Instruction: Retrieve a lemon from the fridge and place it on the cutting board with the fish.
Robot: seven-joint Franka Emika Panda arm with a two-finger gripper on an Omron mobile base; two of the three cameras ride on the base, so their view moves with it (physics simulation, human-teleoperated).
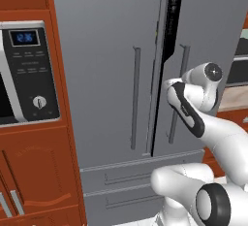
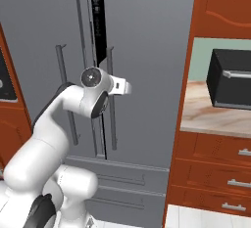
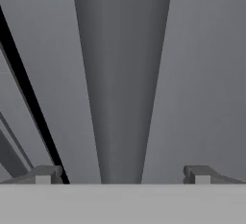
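We face a kitchen wall of red-brown cabinets [image 1: 34, 171] with the tall grey fridge [image 1: 106, 50] set between them, taking up the middle of both base views. In the left base view a black-and-silver microwave [image 1: 26, 72] with a blue display sits at the left edge; in the right base view a marbled countertop [image 2: 215, 112] at the right carries a black toaster oven [image 2: 230, 80]. The fridge's right door stands slightly ajar, a dark gap [image 1: 172, 21] running down from the top centre, and we cannot see inside. The lower drawers [image 1: 140, 181] are closed. The long bar handles [image 1: 135, 99] hang either side of the door seam. The gripper [image 3: 122, 175] is up against the right door's handle [image 3: 122, 79]: in the hand view the grey bar rises through the centre of the frame, between the two fingertips [image 3: 45, 175], which stand wide apart at the bottom corners, clear of it on both sides.
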